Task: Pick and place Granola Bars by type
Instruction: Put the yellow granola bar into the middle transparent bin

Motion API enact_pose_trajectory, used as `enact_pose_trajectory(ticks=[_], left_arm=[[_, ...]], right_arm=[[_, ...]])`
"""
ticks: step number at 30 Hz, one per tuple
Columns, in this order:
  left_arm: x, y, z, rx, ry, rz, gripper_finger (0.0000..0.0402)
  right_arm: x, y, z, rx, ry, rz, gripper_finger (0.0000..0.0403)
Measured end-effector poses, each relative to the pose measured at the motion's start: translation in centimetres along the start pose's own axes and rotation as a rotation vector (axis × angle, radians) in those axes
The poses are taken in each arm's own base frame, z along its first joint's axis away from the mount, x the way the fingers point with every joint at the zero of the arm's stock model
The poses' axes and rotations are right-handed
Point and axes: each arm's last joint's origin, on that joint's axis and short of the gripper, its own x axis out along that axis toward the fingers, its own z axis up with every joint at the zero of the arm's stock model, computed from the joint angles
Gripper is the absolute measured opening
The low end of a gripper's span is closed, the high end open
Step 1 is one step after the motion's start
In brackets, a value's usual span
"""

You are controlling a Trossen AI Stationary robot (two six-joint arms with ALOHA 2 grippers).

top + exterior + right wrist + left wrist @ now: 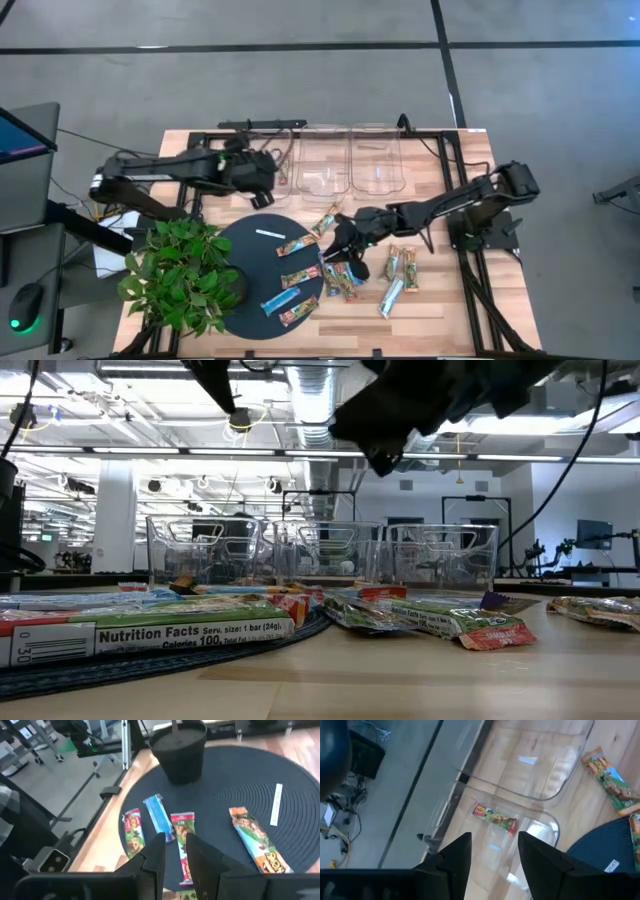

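Several granola bars lie flat on the dark round mat [250, 260]: an orange-blue one [257, 840], a red-brown one [182, 827], a bright blue one [157, 815] and another red-brown one [132, 830]. More bars lie on the wooden table to the mat's right [392, 265]. One red-green bar [495, 817] rests flat on the floor of the left clear bin [555, 827]. My left gripper [495, 840] hovers open above that bin. My right gripper [175, 842] hangs raised over the mat's right edge [338, 240]. Its fingers stand a narrow gap apart and hold nothing that I can see.
Three clear bins stand in a row at the table's far edge [350, 160]. A potted plant [180, 275] sits on the mat's left side. A thin white strip [275, 805] lies on the mat. A single bar [325, 220] lies between the bins and the mat.
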Motion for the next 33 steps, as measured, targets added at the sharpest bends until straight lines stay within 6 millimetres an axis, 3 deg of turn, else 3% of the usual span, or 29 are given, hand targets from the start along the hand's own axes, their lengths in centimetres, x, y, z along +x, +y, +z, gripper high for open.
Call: enact_pose_trajectory(ticks=[8,15,21,27,33], left_arm=[[-2.1,2.1,-1.0,-0.059,-0.068,0.022,0.0157],[-2.2,2.0,-1.6,-0.03,-0.014,-0.052,0.0157],[-2.2,2.0,-1.6,-0.008,-0.01,-0.078,0.0157],[-2.2,2.0,-1.6,-0.006,-0.01,-0.076,0.0157],[-2.2,2.0,-1.6,-0.004,-0.01,-0.076,0.0157]], right_arm=[[1.5,-0.5,0.6,0.043,0.037,-0.016,0.0071],[0.4,-0.9,1.1,0.076,0.074,-0.058,0.0071],[0.7,0.0,0.5,0.137,0.129,0.057,0.0071],[1.0,1.7,0.1,-0.015,0.144,0.058,0.0071],[1.3,1.1,-0.1,-0.067,0.14,-0.009,0.0076]])
